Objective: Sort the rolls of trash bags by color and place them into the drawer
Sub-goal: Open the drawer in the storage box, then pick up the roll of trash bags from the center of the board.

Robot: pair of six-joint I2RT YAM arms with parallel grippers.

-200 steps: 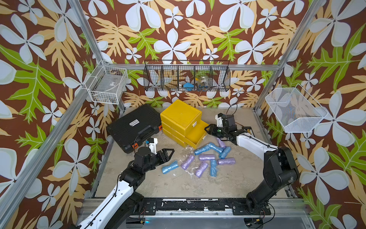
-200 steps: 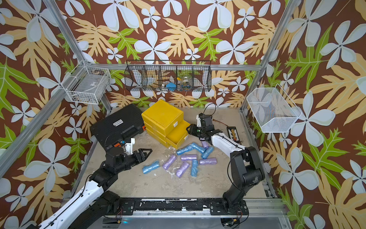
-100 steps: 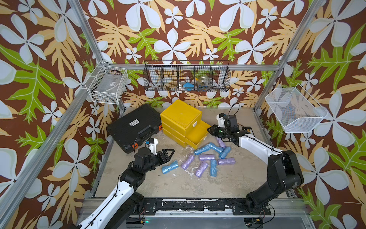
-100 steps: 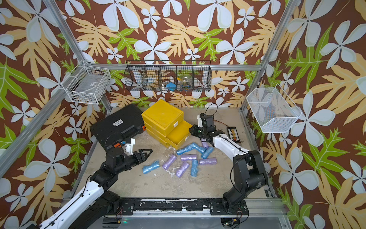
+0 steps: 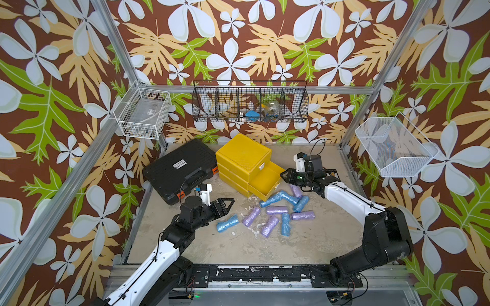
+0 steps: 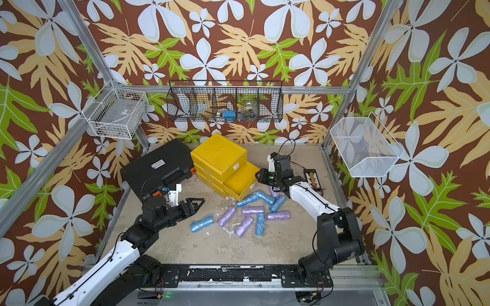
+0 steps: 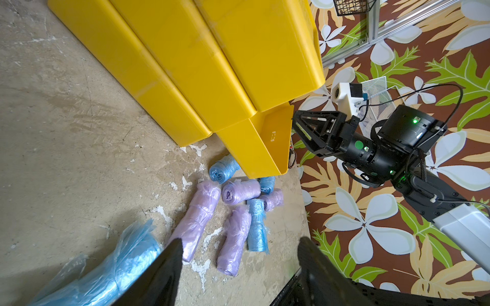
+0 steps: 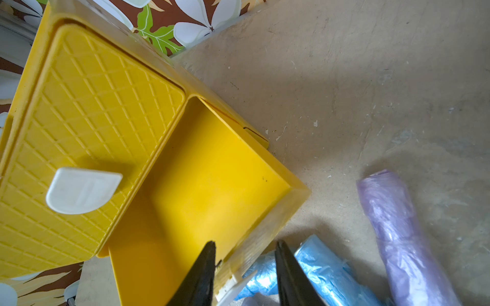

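Several light blue and lilac rolls of trash bags lie on the table in front of the yellow drawer unit (image 5: pixel 242 155): a blue roll (image 5: pixel 226 223) alone at the left, the cluster of rolls (image 5: pixel 281 212) to its right. One drawer (image 5: pixel 265 177) is pulled out and its floor (image 8: pixel 212 172) is bare. My right gripper (image 5: pixel 285 177) (image 8: pixel 246 243) is open, its jaws straddling the drawer's front wall without clamping it. My left gripper (image 5: pixel 228 204) (image 7: pixel 240 239) hangs open and empty just above and left of the lone blue roll (image 7: pixel 106 273).
A black tool case (image 5: pixel 183 169) lies left of the drawer unit. A small black device (image 6: pixel 313 181) sits behind my right arm. Wire baskets hang on the walls: white (image 5: pixel 144 116), black (image 5: pixel 250 104), white mesh (image 5: pixel 395 148).
My right arm's elbow has swung outward to the right and the wrist has drifted slightly right at the drawer front. The left arm and the rolls have not moved.
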